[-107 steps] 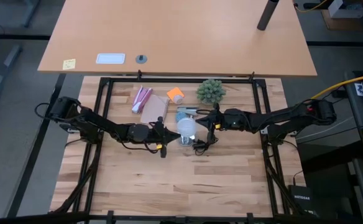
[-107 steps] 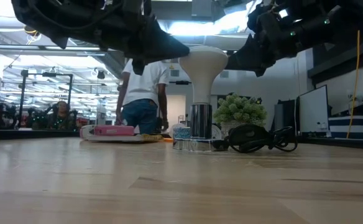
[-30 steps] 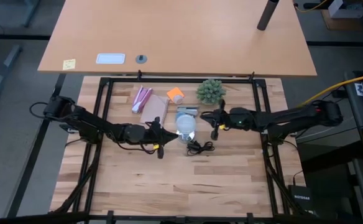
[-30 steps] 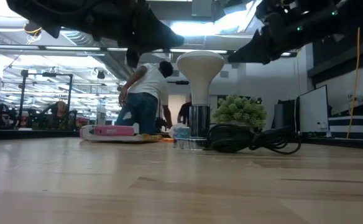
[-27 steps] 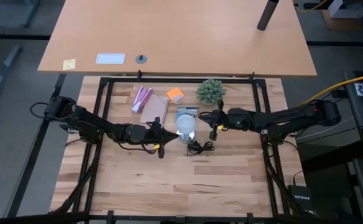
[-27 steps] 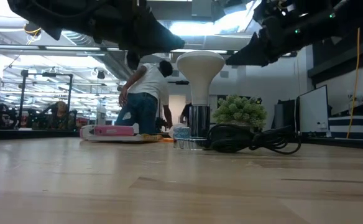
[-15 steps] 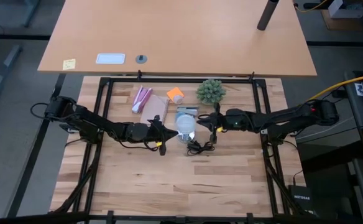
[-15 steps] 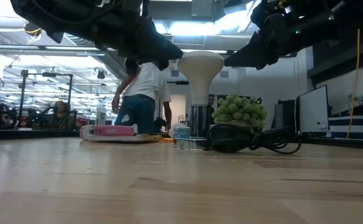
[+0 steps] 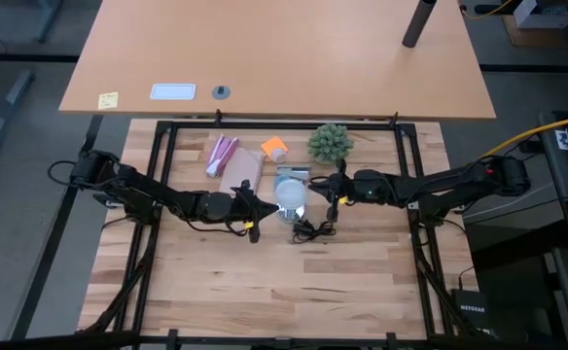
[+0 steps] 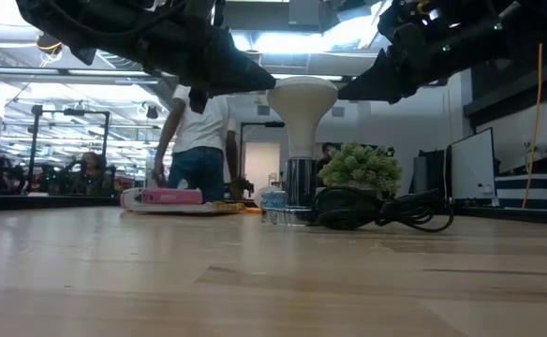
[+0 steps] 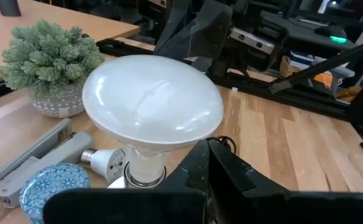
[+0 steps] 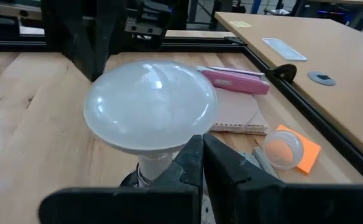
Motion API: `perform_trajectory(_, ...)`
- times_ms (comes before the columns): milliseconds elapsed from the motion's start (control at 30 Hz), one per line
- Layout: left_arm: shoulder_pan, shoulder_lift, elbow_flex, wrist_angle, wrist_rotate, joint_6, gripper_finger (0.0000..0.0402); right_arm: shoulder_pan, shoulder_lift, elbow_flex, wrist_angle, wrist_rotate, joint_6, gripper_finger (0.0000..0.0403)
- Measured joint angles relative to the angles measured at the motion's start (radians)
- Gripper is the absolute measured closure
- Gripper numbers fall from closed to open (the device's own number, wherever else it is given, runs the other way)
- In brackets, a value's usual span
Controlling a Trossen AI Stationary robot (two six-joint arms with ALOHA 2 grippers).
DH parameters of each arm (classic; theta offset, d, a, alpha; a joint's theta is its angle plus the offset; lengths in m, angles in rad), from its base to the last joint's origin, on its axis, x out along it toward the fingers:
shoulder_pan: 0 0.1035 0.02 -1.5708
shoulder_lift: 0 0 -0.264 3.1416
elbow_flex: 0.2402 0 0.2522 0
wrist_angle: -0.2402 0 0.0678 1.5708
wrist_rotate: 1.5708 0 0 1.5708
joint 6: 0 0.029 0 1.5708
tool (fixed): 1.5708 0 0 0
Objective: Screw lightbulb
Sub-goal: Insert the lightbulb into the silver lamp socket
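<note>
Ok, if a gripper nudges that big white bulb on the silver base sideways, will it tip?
Probably yes. The wide frosted white mushroom-shaped bulb stands tall on a narrow shiny silver socket base, so it looks top-heavy. Its smooth dome likely slips under the fingers.

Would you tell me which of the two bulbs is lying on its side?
The small bulb lies on its side by the blue lid. The large flood bulb stands upright in the silver socket.

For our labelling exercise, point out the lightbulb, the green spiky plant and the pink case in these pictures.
lightbulb (image 11: 151,106): left wrist view, middle of its frosted white dome.
green spiky plant (image 9: 330,142): high view, centre of its foliage.
pink case (image 12: 234,80): right wrist view, middle of its long top face.
</note>
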Motion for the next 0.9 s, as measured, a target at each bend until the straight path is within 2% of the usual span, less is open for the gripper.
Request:
perform_trajectory(133, 0.013, 0.000, 0.000, 0.000, 0.000, -0.001, 0.0401, 0.000, 0.000, 0.000, 0.005, -0.001, 0.000, 0.0387)
perform_trajectory(400, 0.034, 0.000, 0.000, -0.004, 0.000, 0.001, 0.0401, 0.000, 0.000, 0.000, 0.003, -0.097, 0.059, 0.0387)
perform_trajectory(567, 0.034, 0.000, 0.000, -0.009, -0.001, 0.000, 0.0401, 0.000, -0.001, 0.000, -0.004, -0.120, 0.098, 0.0387)
perform_trajectory(900, 0.035, -0.002, 0.000, -0.034, -0.079, -0.010, 0.0401, 0.001, -0.001, 0.000, -0.009, -0.214, 0.132, 0.0387)
